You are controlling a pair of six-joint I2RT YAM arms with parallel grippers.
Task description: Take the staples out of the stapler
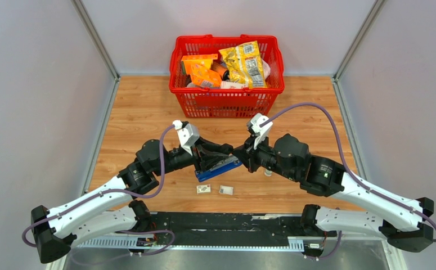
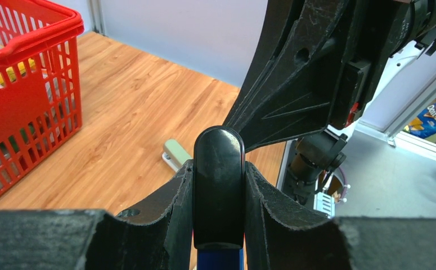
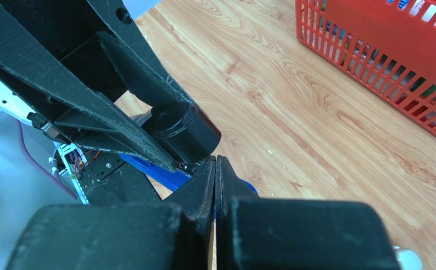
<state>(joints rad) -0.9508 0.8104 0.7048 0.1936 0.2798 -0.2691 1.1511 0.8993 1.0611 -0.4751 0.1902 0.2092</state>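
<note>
Stapler [image 2: 218,185] clamped at its black end between the left gripper's [image 1: 212,159] fingers; blue body high over the table [image 1: 148,112], on the near side of the red basket [image 1: 227,102]; staples not in sight, presumably inside. Right gripper [image 3: 215,164] pinched tight, tips at the stapler's black end; whether they nip anything, cannot tell. Step looks like drawing the magazine open; left should hold rigid, right pull straight along the body, slowly, no twist. Both arms reach inward, elbows out, wrists nearly meeting.
</note>
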